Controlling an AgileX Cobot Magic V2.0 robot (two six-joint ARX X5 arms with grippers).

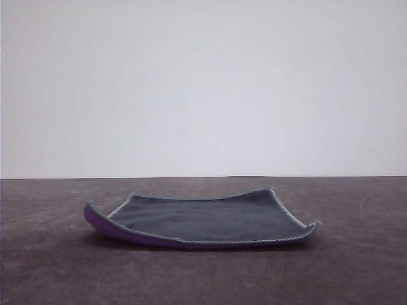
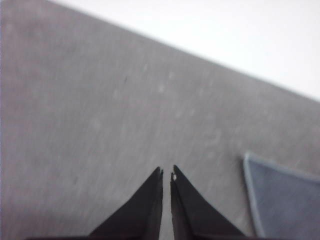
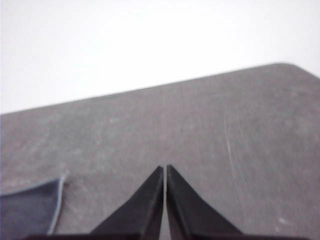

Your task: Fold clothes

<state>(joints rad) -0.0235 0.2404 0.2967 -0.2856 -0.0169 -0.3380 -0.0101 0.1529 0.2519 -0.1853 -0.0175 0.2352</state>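
Observation:
The clothes (image 1: pixel 203 219) lie spread on the dark table in the front view, dark grey face up, with grey stitched edging. The near left corner curls up and shows bright purple underneath. A corner of the clothes (image 2: pixel 287 200) appears in the left wrist view beside my left gripper (image 2: pixel 166 172), whose black fingers are shut with nothing between them, over bare table. Another corner of the clothes (image 3: pixel 30 207) appears in the right wrist view, apart from my right gripper (image 3: pixel 165 167), also shut and holding nothing.
The dark grey table (image 1: pixel 63 273) runs back to a far edge against a plain white wall (image 1: pixel 203 82). A rounded table corner (image 3: pixel 295 67) shows in the right wrist view, with faint scratches on the surface.

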